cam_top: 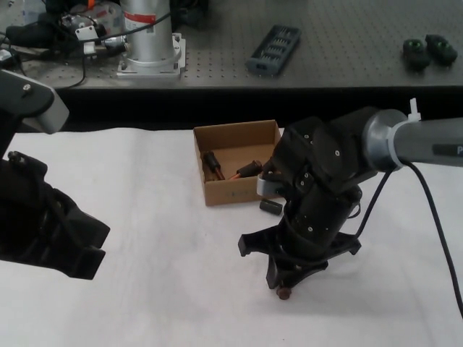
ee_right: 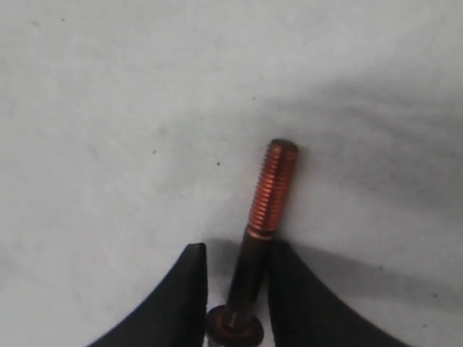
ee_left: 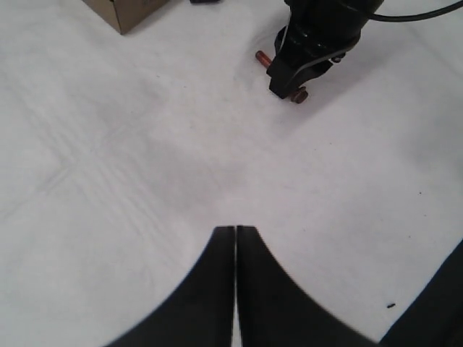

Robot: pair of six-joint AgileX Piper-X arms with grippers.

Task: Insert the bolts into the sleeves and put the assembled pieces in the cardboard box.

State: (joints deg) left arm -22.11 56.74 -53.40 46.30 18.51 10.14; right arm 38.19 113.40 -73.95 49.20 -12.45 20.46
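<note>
**Bolt lying on the cloth, right claw closed on it**

You have the bolt (ee_right: 269, 210) flat on the white cloth (cam_top: 159, 289). In the high view it is at lower centre-right, with only its end poking out from under the right gripper (cam_top: 289, 278). Your right wrist view shows it best. The copper threaded end points away from the claw, and the darker shank and head sit between the two fingers (ee_right: 304, 307). Those fingers are drawn in against it, one on each side, with the tips down at the cloth.

A loose black sleeve (cam_top: 271, 207) lies on the cloth just above the right arm in the high view. It is beside the front wall of the cardboard box (cam_top: 235, 130). The box sits at upper centre and holds two dark pieces (cam_top: 212, 165) with orange ends.

Your left gripper (ee_left: 235, 289) hangs over bare cloth at the lower left of the high view, well apart from the bolt and the box. Its fingers are pressed together with nothing between them.

Along the top of the high view runs a dark perforated bench. A metal post (cam_top: 148, 36) stands on it, and a black tray (cam_top: 273, 49) lies there too.
</note>
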